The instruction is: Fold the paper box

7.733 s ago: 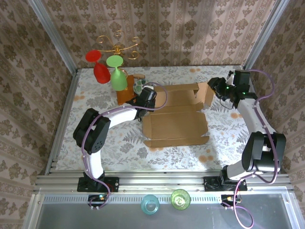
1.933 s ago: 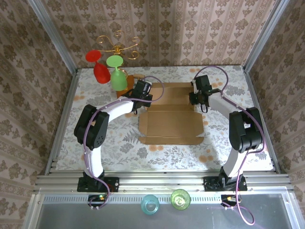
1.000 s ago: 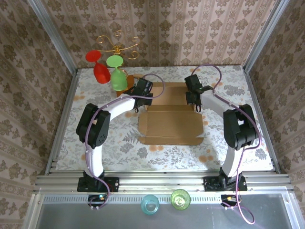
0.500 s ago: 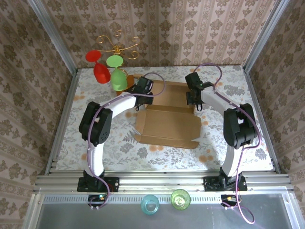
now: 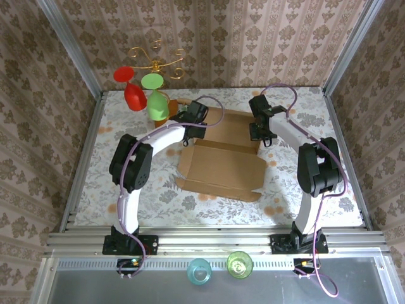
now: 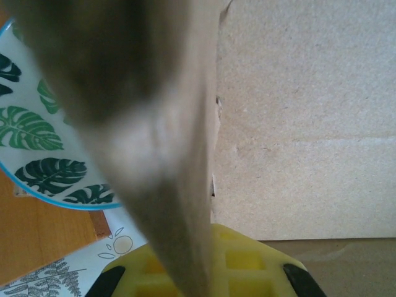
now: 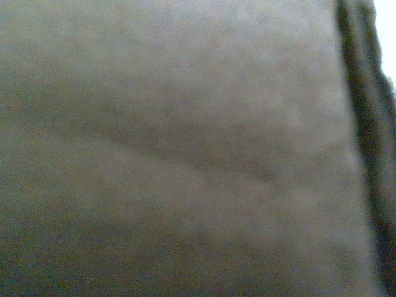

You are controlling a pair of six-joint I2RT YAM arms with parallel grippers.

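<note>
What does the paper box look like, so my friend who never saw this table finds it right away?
Start at the flowery table. Near its middle lies the paper box, a tan cardboard sheet with creases and flaps. It is the biggest thing there, far larger and paler than the reddish wooden board beside the green glass.

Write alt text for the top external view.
A tan paper box lies mid-table; the left tool and right tool meet its far corners. A red glass and a green glass stand at the far left.
</note>
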